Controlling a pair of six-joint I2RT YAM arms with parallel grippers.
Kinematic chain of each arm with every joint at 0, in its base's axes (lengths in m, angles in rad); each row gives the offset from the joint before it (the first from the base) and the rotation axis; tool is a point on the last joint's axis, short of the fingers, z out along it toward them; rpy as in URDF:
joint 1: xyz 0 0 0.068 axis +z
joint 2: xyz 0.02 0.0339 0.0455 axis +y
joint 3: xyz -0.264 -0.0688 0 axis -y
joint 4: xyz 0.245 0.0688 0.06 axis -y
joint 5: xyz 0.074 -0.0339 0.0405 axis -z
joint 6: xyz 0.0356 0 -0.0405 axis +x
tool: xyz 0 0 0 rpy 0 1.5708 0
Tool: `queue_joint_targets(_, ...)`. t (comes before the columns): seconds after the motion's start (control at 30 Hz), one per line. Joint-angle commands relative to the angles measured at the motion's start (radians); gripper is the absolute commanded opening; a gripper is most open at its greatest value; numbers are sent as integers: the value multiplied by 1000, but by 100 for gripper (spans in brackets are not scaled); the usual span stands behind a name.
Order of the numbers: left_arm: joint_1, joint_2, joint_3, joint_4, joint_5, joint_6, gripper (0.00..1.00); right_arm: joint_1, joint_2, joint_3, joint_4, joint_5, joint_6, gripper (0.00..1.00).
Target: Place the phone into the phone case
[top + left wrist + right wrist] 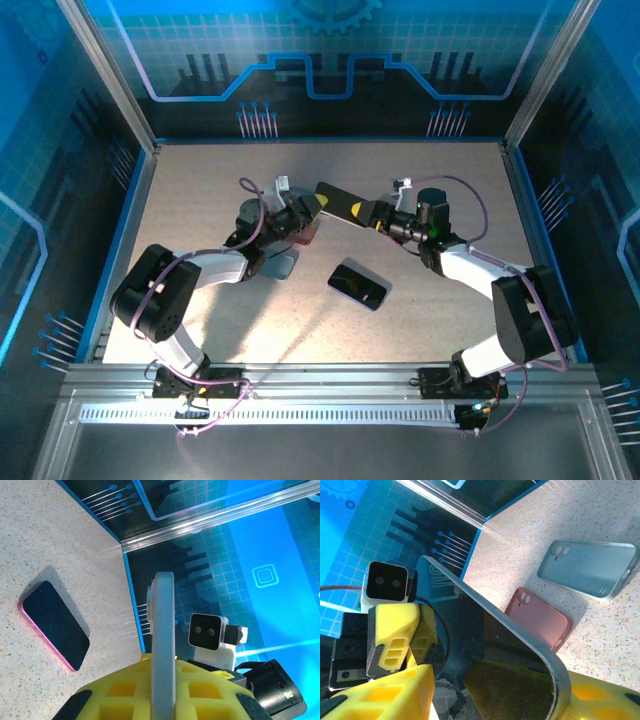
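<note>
The left end effector [303, 212] is clamped shut on one end of the phone [342, 201], holding it off the tabletop [200, 200]. Its own wrist view shows the phone edge-on between the yellow pads. Below that end effector lie two empty cases side by side: a gray case [592, 567] and a pink case [540, 617]. Both show their backs, with the camera cut-outs visible.

A second phone [358, 284], dark-screened with a pink rim, lies flat on the tabletop nearer the arm bases, apart from the cases.

The right end effector [380, 216] has its jaws on either side of the phone's far end. I cannot tell whether its pads are already pressing on the phone.

This looks like a hand-over or a two-armed regrip.

- **Grip:** The left end effector should keep its hold until the right pads sit flat on both faces, well in from the corner. A hold on the rounded rim would let the glossy body twist.
- **Release:** Only one side should let go, and gently.
- **Case:** Both cases seem to lie opening-down, so the chosen one probably needs turning over and pinning.
- **Seating:** The phone should then go in corner first, with its lens end towards the cut-out, and be pressed flat.
</note>
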Motion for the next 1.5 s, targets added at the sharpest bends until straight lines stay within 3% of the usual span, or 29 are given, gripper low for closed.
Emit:
queue_joint_targets(0.0,-20,8,9,52,14,2,0,8,16,-1,80,-40,24,54)
queue_joint_targets(0.13,-22,15,18,35,23,7,0,11,18,6,70,-43,19,43)
queue_joint_targets(0.27,-21,0,29,-35,19,49,0,13,5,11,35,-40,1,25)
queue_joint_targets(0.4,-21,-38,52,-166,2,138,15,15,-21,22,-39,-21,-43,9)
queue_joint_targets(0.53,-19,-84,88,-333,-27,234,27,15,-39,26,-89,-3,-73,0)
queue_joint_targets(0.73,10,-122,120,-486,-27,322,37,16,-43,48,-149,0,-101,0)
queue_joint_targets(1.13,107,-160,90,-655,-32,448,38,19,-47,117,-354,63,-196,0)
queue_joint_targets(1.47,136,-117,101,-728,-83,526,38,21,-35,143,-387,75,-208,0)
